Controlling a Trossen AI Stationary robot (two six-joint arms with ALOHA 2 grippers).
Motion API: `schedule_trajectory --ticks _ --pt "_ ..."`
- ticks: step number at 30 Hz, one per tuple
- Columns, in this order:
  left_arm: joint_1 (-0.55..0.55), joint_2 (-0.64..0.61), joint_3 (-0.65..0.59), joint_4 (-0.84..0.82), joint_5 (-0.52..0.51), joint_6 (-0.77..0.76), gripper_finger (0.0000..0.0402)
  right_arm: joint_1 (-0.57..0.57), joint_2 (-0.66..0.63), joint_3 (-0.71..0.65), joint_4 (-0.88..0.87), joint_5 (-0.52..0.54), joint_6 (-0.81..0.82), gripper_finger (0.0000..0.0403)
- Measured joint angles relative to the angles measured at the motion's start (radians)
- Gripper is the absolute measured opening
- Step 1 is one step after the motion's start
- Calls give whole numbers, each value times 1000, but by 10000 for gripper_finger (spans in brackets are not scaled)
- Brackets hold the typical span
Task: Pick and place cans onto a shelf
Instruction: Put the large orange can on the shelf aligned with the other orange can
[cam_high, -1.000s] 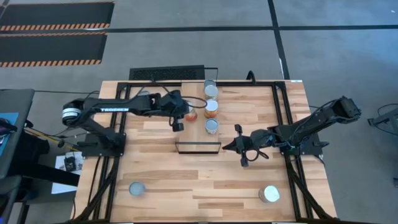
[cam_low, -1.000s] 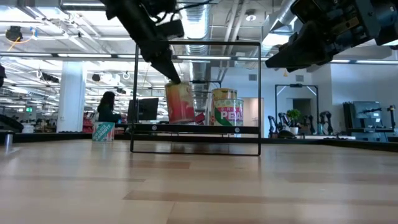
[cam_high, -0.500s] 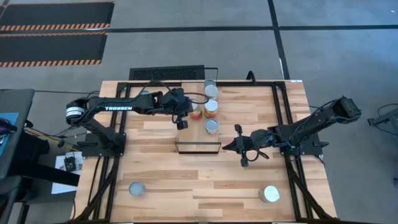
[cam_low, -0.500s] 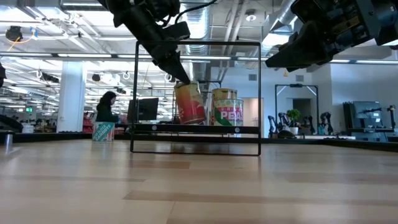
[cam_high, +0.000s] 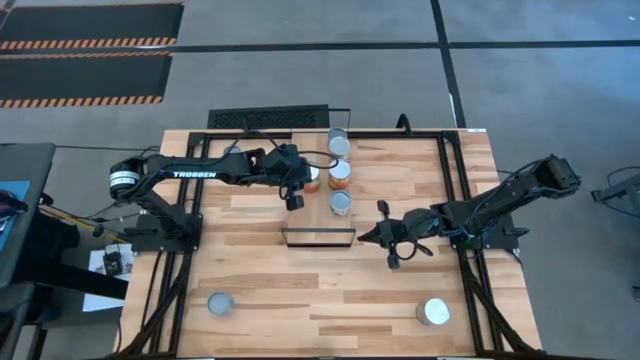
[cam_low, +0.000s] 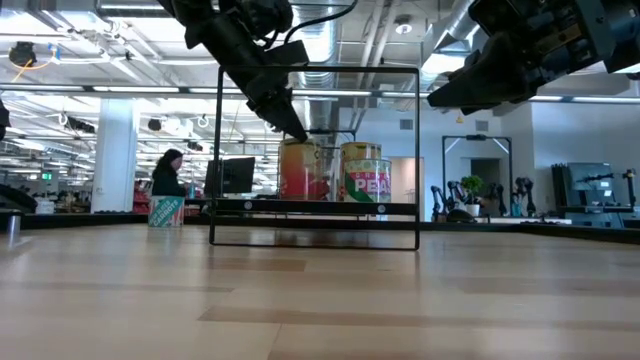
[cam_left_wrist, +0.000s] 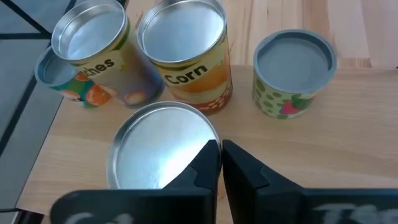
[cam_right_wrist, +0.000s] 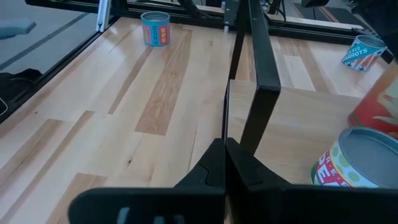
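Left tool (cam_high: 296, 190), fingers together at the rim of a red can (cam_low: 303, 170) standing on the shelf (cam_high: 320, 218) beside four others, should lift straight up to avoid tipping it.

"TROSSEN" runs in white letters along the left arm (cam_high: 195, 174), seen from above. On the shelf (cam_left_wrist: 348, 143), the can (cam_left_wrist: 189, 56) with the orange and yellow label reads "Corn". Just beside it, a tilted can (cam_left_wrist: 93, 53) shows only the letters "ches" above pictured fruit. In the low view, a can (cam_low: 366, 174) inside the shelf frame reads "PEA" in white. Beyond that frame, a striped can (cam_right_wrist: 364, 51) on the bench shows "arrots" in the right wrist view.
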Motion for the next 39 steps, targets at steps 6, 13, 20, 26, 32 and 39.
schedule_trajectory --ticks 6,13,20,26,32,39 --pt "0 0 0 27 46 0 18 0 0 0 -1 0 0 10" --pt "0 -8 -1 49 48 27 19 0 0 0 -1 0 0 10" --pt "0 -140 -8 -51 23 60 18 4 0 0 -5 0 0 10" --pt "22 -262 -186 -64 18 24 18 4 0 0 -8 0 0 10" --pt "56 -280 -417 227 53 -11 2 3 0 0 -7 0 0 10" --pt "59 -248 -454 383 65 -34 0 3 0 0 2 0 0 10"
